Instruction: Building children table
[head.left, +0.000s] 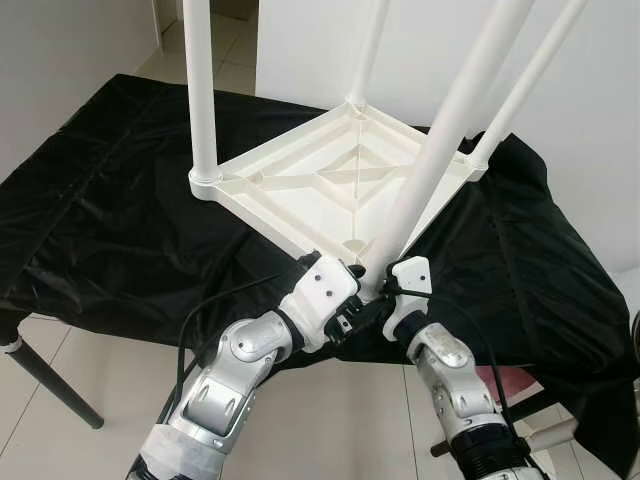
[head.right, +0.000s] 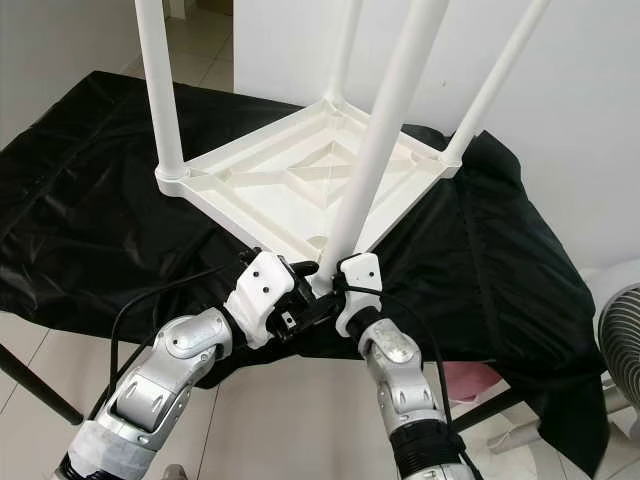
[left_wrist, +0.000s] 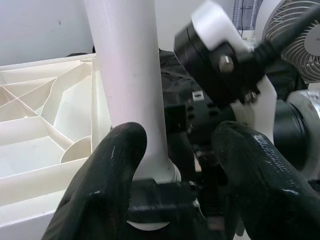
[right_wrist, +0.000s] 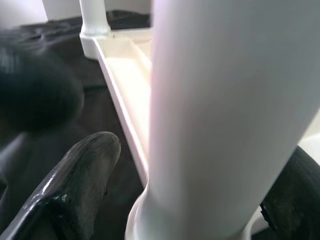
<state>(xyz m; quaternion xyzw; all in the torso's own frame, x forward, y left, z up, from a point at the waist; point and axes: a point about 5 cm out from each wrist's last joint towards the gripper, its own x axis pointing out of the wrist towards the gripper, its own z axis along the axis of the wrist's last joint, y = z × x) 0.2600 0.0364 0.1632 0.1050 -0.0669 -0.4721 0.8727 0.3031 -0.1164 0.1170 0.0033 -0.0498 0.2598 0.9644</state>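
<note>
Both end effectors at the near leg of the upturned children's table.

The white table top lies upside down on the black-draped bench, four legs pointing up. The left end effector and right end effector meet at the base of the near leg, each with its fingers spread either side of it, not visibly clamped.

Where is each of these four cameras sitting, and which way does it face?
Left eye, on the head: looks down at the upturned table top on black cloth; both arms show.
Right eye: same scene, shifted sideways.
Left wrist: looks along left gripper around the nearest leg.
Right wrist: looks along right gripper around that leg.
Shared: that leg.
</note>
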